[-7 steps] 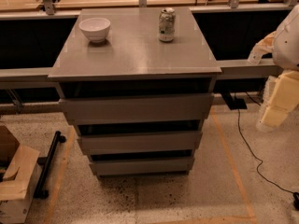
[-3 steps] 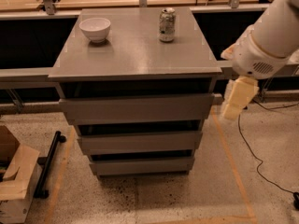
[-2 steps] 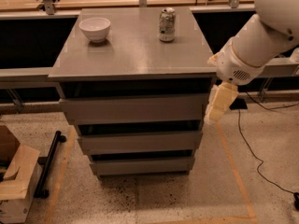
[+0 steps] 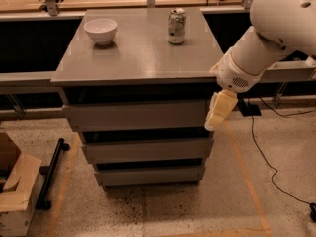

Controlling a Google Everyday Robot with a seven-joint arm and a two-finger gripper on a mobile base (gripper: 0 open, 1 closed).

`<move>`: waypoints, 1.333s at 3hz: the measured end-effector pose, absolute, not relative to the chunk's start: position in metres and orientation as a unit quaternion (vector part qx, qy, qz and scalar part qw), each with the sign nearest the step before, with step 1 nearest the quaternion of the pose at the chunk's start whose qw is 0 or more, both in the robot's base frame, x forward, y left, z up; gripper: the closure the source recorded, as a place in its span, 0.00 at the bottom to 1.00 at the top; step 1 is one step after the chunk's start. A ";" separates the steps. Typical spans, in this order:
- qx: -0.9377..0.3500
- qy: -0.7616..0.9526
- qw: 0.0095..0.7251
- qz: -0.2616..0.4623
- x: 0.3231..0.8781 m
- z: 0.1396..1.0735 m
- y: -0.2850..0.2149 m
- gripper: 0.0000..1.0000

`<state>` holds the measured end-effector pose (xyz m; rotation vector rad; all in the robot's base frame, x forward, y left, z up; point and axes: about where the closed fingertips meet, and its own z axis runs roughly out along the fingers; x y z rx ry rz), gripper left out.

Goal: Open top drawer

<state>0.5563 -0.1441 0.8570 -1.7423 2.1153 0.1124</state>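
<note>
The cream gripper hangs at the right end of the wide plain grey top drawer, which sits shut; the jaws are apart.

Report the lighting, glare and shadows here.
Camera view: warm, dim light; a soft sheen on the cabinet top by the can; dark shadow under it, above the top drawer; the gripper, at that drawer's right end, stands out pale.
</note>
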 end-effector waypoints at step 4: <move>-0.584 0.759 0.269 0.098 0.620 0.752 -0.139 0.00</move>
